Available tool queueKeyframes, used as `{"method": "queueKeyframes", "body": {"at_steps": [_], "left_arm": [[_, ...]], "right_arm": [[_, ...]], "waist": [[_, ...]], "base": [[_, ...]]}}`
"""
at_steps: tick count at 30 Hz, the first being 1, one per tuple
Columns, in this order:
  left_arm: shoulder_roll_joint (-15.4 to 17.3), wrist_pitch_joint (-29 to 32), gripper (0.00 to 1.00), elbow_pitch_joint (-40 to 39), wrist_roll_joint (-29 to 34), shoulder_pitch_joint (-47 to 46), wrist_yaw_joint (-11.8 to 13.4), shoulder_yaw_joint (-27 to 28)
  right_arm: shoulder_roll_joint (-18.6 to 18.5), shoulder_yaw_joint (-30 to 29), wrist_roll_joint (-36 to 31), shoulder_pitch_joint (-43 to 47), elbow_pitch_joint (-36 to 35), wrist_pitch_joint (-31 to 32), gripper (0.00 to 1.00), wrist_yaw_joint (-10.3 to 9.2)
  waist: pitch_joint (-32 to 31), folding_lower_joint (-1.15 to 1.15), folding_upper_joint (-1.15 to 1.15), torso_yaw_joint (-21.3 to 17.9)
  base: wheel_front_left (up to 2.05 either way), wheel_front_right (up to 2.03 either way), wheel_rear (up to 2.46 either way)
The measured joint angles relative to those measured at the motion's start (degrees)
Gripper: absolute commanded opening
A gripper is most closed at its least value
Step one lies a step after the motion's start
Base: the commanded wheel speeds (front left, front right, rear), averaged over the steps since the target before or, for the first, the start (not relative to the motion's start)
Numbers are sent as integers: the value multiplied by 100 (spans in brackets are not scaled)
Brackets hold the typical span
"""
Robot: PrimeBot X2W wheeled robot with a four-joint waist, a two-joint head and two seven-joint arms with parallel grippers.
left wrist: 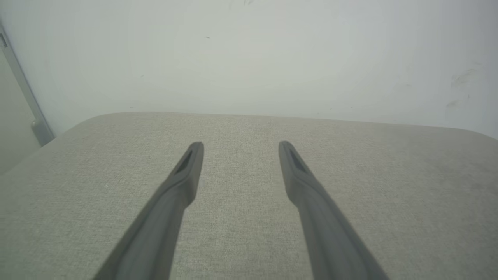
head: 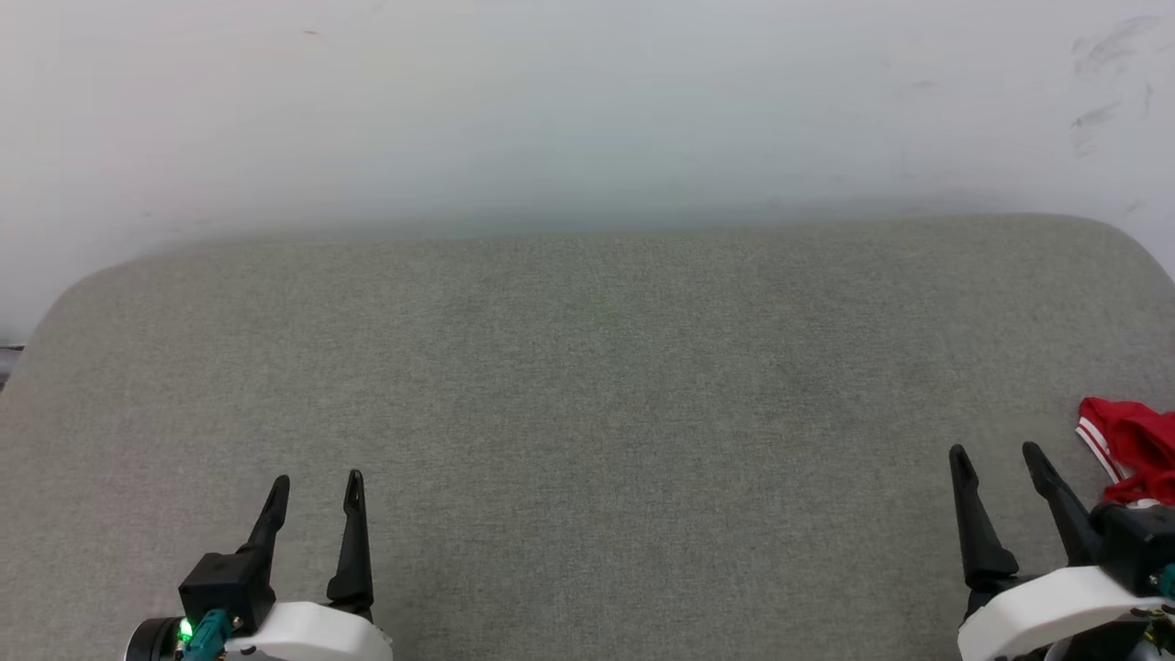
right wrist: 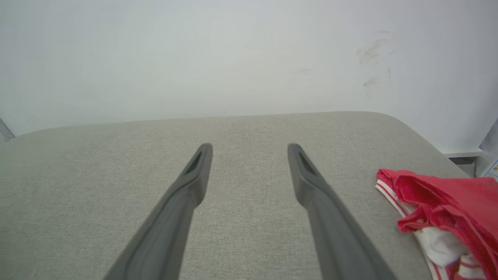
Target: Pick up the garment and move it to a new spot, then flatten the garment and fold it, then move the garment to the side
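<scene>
Garment: we count one garment [head: 1135, 444], a crumpled red heap with white striped trim, lying at the right edge of the grey padded surface [head: 587, 386]. The frame cuts it off and any print is hidden.
Grippers: we count two. The left gripper [head: 317, 480] and right gripper [head: 996, 453] both have their jaws spread and hold nothing.
Views: the right wrist view shows us more of the heap, beside that gripper's fingers and apart from them.

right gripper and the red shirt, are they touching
Apart. The right wrist view shows bare grey cushion between the right gripper and the garment beside it.

surface: grey woven fabric pad [head: 587, 386], rounded far corners | behind: white wall [head: 551, 110] | marks: dark scuffs [head: 1097, 117] on wall
</scene>
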Motion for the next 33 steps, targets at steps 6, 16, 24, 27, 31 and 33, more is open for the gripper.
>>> {"method": "queueKeyframes", "body": {"at_steps": [6, 16, 24, 27, 31, 33], "left_arm": [[-85, -1, 100, 23, 47, 92, -98, 82], [-176, -1, 100, 134, 199, 272, -232, 160], [-219, -1, 100, 247, 285, 271, -327, 216], [-241, -1, 100, 265, 309, 255, -353, 229], [-260, -1, 100, 291, 339, 195, -405, 244], [-278, -1, 100, 312, 356, 174, -436, 242]], "right_arm": [[25, 291, -127, 347, -554, 197, 100, -1], [37, 381, -264, 664, -931, 471, 100, -1], [38, 413, -280, 647, -918, 485, 100, -1], [38, 432, -278, 632, -901, 454, 100, -1], [38, 438, -282, 613, -882, 407, 100, -1], [40, 435, -285, 580, -875, 392, 100, -1]], "waist": [[-141, 0, 0, 55], [-268, 0, 0, 74], [-263, 1, 0, 44], [-258, 1, 0, 41], [-243, 1, 0, 47], [-240, 1, 0, 57]], "base": [[0, 0, 0], [0, 0, 0], [0, 0, 0], [0, 0, 0], [0, 0, 0], [0, 0, 0]]}}
